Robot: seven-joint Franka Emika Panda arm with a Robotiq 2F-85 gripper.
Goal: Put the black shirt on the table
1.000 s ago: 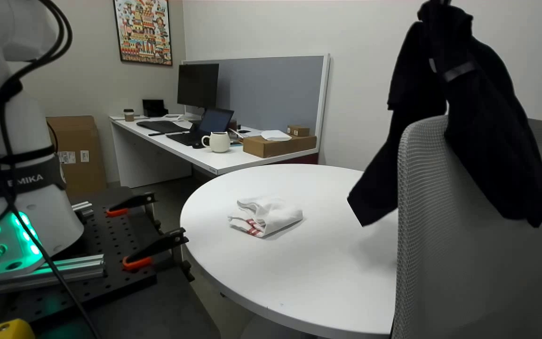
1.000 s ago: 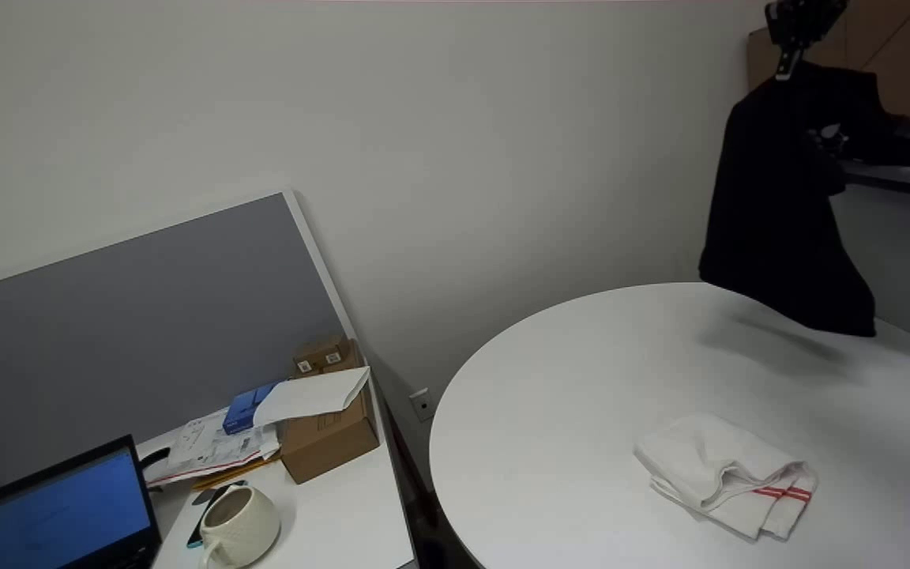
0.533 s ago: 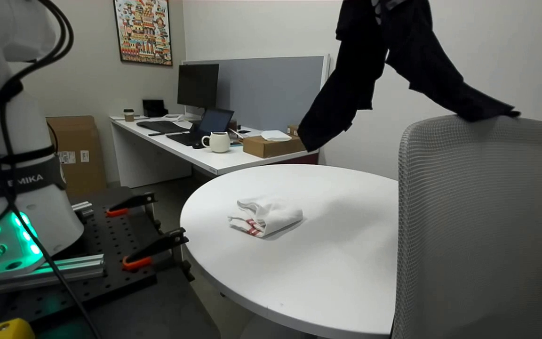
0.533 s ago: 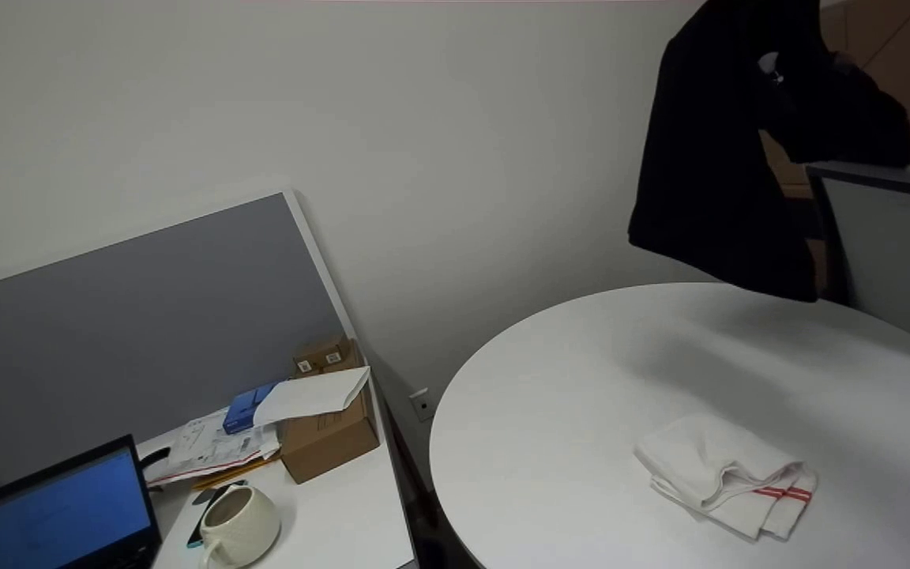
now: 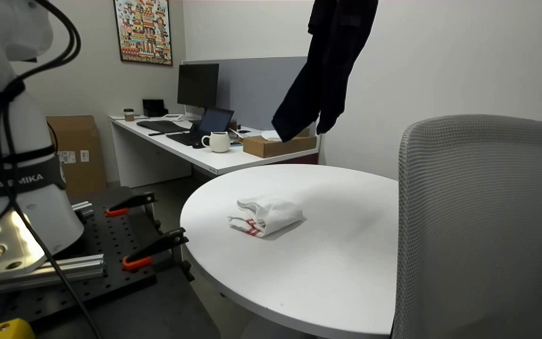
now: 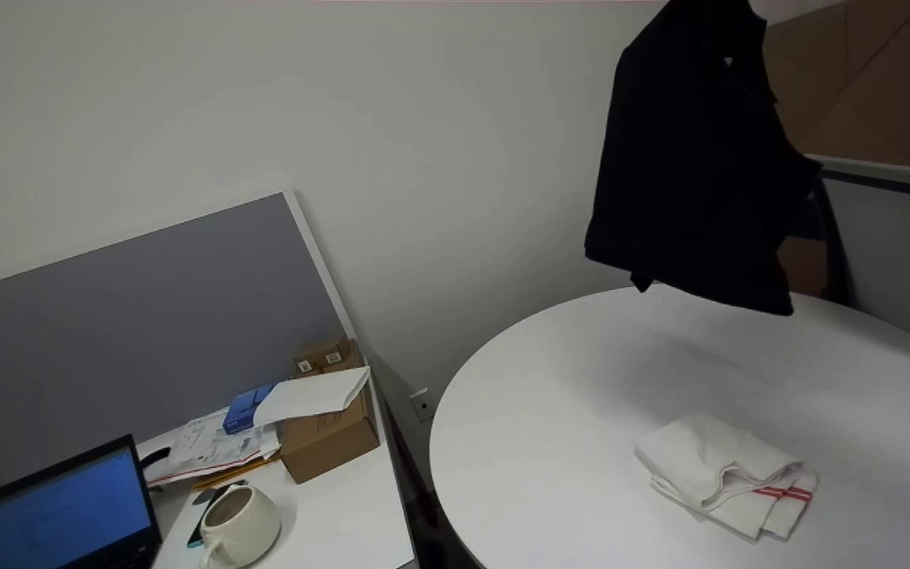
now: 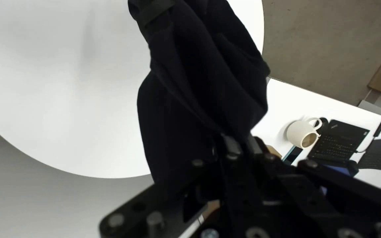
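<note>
Big round white bench (image 5: 318, 254) in front. Black shirt (image 6: 684, 174) hangs in air above bench level, not touching; looks light, soft, limp, hardly fragile, apt to swing. Tool (image 7: 242, 145) clamped on its bunched upper part: sensible hold, letting rest drape down first.

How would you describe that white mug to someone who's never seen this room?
Find the long white desk by the grey partition, beside the round white table. Toward the desk's end nearest that table, the mug stands near the open laptop. A cream-white, rounded body with a loop handle sets it apart from the small brownish cup at the far end.
</note>
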